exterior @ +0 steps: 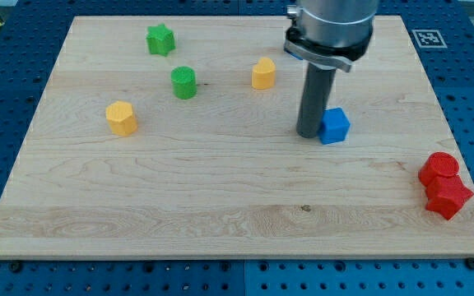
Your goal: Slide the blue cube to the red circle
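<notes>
The blue cube [334, 126] sits on the wooden board right of centre. My tip [308, 134] stands on the board touching the cube's left side. The red circle [439, 168] is a round red block near the board's right edge, far to the right and below the cube. A red star-shaped block [448, 197] lies right below the red circle, touching it.
A green star [160, 39] and a green cylinder [184, 82] lie at upper left. A yellow block [263, 73] lies left of the rod, another yellow block [122, 117] at the left. The board's right edge [459, 148] is close to the red blocks.
</notes>
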Motion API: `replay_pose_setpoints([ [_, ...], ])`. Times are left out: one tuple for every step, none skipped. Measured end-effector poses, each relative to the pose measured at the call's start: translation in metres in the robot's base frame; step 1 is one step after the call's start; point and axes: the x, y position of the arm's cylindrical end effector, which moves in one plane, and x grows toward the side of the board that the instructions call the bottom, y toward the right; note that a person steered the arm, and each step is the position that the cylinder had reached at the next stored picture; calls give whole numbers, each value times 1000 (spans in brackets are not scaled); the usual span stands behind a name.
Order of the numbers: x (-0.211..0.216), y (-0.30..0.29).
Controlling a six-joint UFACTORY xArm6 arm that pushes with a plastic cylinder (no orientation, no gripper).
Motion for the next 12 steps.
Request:
replay_pose_setpoints([
  [-6,19],
  [-16,54],
  [-16,68],
  [-19,72],
  [-44,78],
  [-42,88],
  [-34,109],
  [-34,110],
  [-26,107],
  [-20,96],
  [-15,96],
  [-2,96],
])
